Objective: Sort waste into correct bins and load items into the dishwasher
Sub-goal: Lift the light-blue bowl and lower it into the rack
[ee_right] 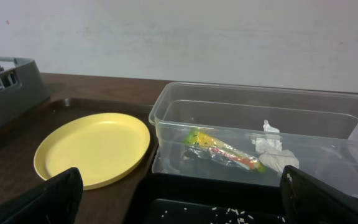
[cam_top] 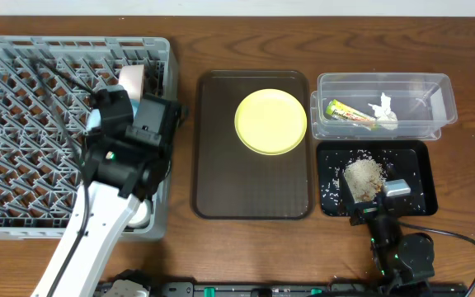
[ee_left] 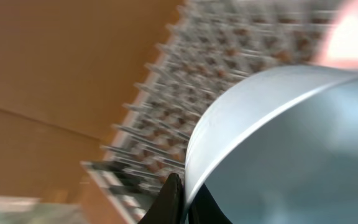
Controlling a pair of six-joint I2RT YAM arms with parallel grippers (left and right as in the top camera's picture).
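**Loading step: bowl held over the rack, plate not yet loaded.**

Nearest the base, the right gripper [ee_right: 180,180] sat with fingers spread, holding nothing, at the near edge of the black tray [cam_top: 415,177], which held the rice scraps [cam_top: 364,176]. Beyond it, the wrapper [cam_top: 349,111] and tissue [cam_top: 383,110] lay in the clear tub [cam_top: 435,87]. The left gripper [ee_left: 182,199] pinched the rim of the light blue bowl [ee_left: 278,143] above the dish rack [cam_top: 23,124]. Judged next: seat the bowl between pegs, release, then fetch the yellow plate [cam_top: 270,122] from the brown tray [cam_top: 250,190]. The wrapper print was too small to read.

Rack [cam_top: 23,124] left half open; left arm [cam_top: 126,161] blocks right half; plate [cam_top: 270,122] unobstructed
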